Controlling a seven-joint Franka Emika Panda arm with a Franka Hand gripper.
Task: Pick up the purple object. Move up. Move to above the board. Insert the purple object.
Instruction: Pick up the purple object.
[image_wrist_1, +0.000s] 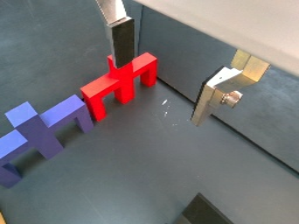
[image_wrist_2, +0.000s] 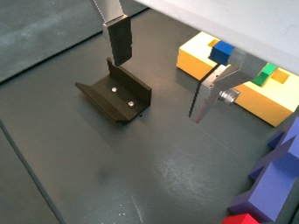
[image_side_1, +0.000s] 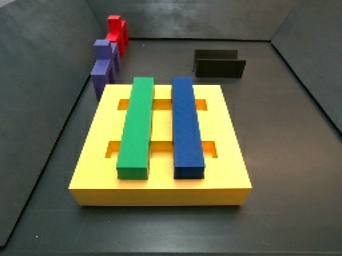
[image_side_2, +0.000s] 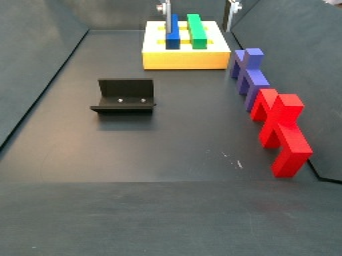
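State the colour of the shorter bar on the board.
Neither bar looks shorter, clearest in a side view; the tool hangs open.

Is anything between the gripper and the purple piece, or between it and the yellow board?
Nothing visible. The gripper hangs open and empty above; the purple object lies unobstructed beside the board, with the red piece on its far side.

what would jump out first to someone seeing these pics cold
Most striking is the board, a thick yellow slab bearing a long green bar and a long blue bar side by side. Next come the purple object and a red piece, lined up along one wall of the dark floor, with the fixture standing alone across from them. The pincer hangs above the floor, open and holding nothing, its fingers near the red piece in a wrist view.
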